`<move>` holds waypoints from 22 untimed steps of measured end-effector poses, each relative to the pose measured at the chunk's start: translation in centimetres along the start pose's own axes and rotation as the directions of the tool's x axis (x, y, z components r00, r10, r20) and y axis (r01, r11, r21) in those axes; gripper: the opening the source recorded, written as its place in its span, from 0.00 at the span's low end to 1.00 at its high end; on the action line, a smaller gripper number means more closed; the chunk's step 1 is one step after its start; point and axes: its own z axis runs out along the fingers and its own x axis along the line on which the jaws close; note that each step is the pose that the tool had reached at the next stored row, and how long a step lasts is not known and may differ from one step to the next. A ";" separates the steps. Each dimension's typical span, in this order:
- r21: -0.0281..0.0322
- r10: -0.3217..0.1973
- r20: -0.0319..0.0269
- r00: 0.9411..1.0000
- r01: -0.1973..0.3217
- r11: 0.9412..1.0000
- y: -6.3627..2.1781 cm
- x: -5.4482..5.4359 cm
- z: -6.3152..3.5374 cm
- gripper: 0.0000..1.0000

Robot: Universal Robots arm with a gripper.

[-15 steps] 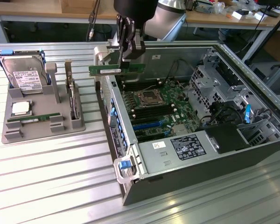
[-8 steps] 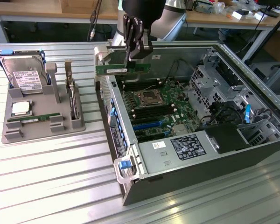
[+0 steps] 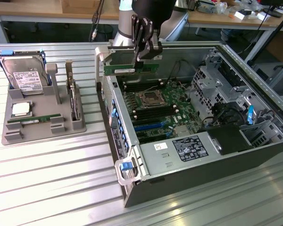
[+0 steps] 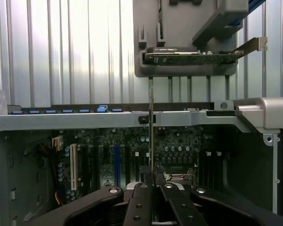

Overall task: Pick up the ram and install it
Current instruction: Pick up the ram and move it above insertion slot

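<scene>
The open computer case (image 3: pixel 188 155) lies on the ribbed metal table (image 3: pixel 47 188), its motherboard (image 3: pixel 155 106) facing up. Above the case's far edge, toward its corner on the exterior view's left, the gripper (image 3: pixel 142 59) has its fingers closed on the ram (image 3: pixel 125 70), held level above the board. By the table's edge on the exterior view's left, a gray tray (image 3: pixel 42 101) carries a hard drive (image 3: pixel 23 75).

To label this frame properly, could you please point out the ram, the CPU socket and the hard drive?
ram (image 3: pixel 129 70): exterior view, middle of its green board.
CPU socket (image 3: pixel 150 99): exterior view, centre of its frame.
hard drive (image 3: pixel 26 79): exterior view, its white label.
</scene>
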 end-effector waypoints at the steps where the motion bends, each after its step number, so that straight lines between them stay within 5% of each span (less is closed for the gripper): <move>1: 0.000 0.000 0.000 1.000 0.000 1.000 -0.21 0.0 -0.01 0.12; 22: 0.000 0.000 0.000 1.000 0.000 1.000 -5.00 -0.1 -0.21 0.12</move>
